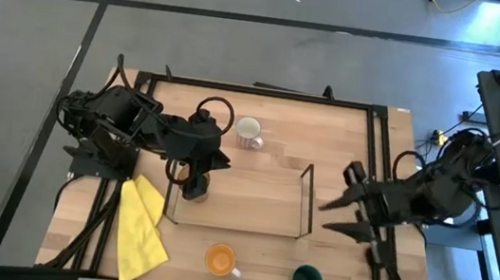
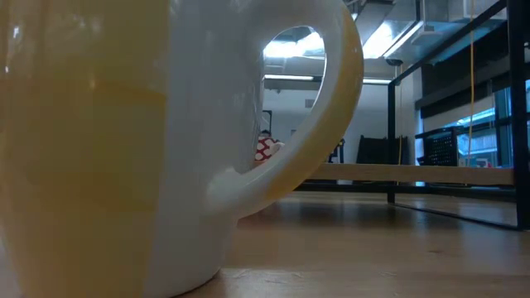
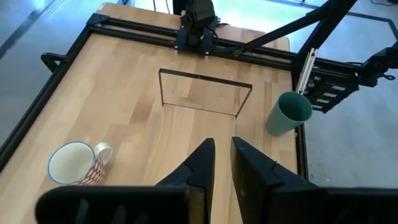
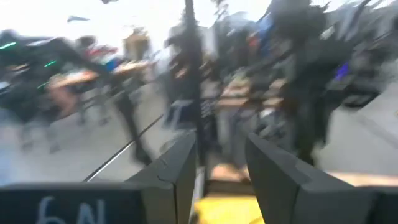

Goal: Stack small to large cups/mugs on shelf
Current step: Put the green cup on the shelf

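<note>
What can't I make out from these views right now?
High view: the left gripper covers whatever is beneath it at the shelf's left end.
Low view: the orange mug blocks most of the table.
Right wrist view: blurred throughout; only the right gripper, open, reads.

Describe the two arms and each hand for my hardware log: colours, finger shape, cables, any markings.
Both arms are dark, nearly black, jointed, with black cables looping around their bases. The left hand has two flat dark fingers tapering to narrow tips. The right hand has the same wedge-shaped dark fingers, and pale handwritten-looking characters, not legible, show on the block beneath them in the right wrist view.
</note>
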